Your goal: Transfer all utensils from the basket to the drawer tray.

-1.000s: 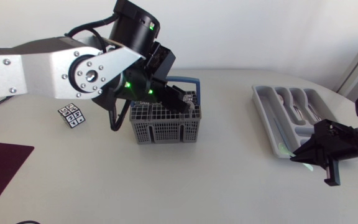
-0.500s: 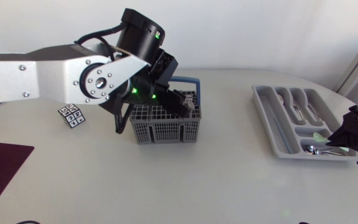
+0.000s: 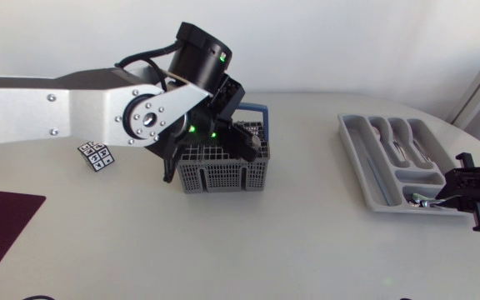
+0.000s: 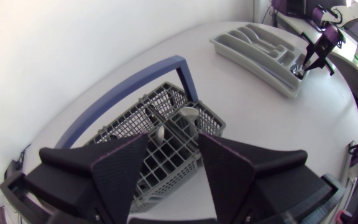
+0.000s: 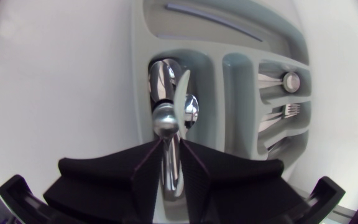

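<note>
**Spoon poised over the tray's end pocket, basket not yet empty**

The right gripper [image 5: 171, 142] sits at the tray's [image 3: 352, 154] near end. Its fingers are pinched narrow on a spoon [image 5: 165, 119], one on each side of the handle. The spoon points into the tray's short crosswise pocket, just above other spoons [image 5: 191, 109] already lying there, so it seems held low and lined up so that it lands flat with its kind. The tray's long slots beyond hold more cutlery.

Well apart from the tray, across the table, stands the basket [image 3: 219, 175]. The left gripper [image 4: 173, 140] hangs over the basket with its fingers spread wide and holding nothing. It is tilted down toward the utensils [image 4: 188, 114] standing in the cells, probably in readiness for the next pick.
</note>
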Robot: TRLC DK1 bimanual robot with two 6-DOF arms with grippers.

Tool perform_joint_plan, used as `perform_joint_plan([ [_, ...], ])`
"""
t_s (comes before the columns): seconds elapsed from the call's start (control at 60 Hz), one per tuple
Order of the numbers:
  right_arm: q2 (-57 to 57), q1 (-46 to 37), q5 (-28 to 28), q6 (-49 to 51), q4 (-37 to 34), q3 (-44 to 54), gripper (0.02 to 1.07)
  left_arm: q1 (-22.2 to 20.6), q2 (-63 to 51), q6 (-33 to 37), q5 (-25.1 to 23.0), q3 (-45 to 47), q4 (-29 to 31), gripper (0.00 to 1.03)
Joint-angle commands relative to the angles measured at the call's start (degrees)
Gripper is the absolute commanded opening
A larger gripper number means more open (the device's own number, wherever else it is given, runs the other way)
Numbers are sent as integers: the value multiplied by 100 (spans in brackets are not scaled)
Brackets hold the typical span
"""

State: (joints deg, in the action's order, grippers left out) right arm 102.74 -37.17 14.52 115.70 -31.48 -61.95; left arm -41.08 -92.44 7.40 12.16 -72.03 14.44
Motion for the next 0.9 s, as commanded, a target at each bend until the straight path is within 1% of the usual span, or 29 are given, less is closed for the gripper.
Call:
perform_joint_plan([
  [0.0, 115, 34, 59, 199, 81, 140, 57, -49, -151, 78, 84, 22, -37, 57],
  [0.033, 106, 17, 103, 199, 81, 140, 87, -58, -169, 78, 102, 5, -37, 57],
  [0.05, 88, 8, 156, 199, 81, 140, 105, -67, -169, 86, 120, -4, -37, 57],
  [0.117, 18, -10, 218, 190, 64, 166, 103, -84, -204, 121, 137, -13, -37, 57],
  [0.2, -140, -27, 490, 181, -42, 184, 103, -102, -230, 139, 181, -30, -46, 57],
  [0.4, -571, 43, 1009, -74, -956, 69, 103, -120, -441, 201, 374, -197, -64, 57],
  [0.517, -843, 148, 1272, -329, -1369, 140, 103, -199, -626, 359, 621, -241, -134, 57],
  [0.567, -957, 210, 1369, -417, -1589, 175, 103, -216, -696, 455, 805, -215, -257, 57],
  [0.667, -1195, 315, 1729, -786, -1694, 245, 103, -225, -749, 526, 955, -118, -468, 57],
  [0.717, -1283, 377, 1896, -926, -1852, 236, 103, -225, -758, 658, 999, 49, -776, 57],
  [0.783, -1335, 500, 2072, -1375, -1870, 184, 103, -234, -749, 851, 1095, 321, -1277, 57],
  [0.883, -1388, 658, 2380, -1884, -1896, 122, 102, -216, -705, 992, 1130, 646, -1830, 57],
])
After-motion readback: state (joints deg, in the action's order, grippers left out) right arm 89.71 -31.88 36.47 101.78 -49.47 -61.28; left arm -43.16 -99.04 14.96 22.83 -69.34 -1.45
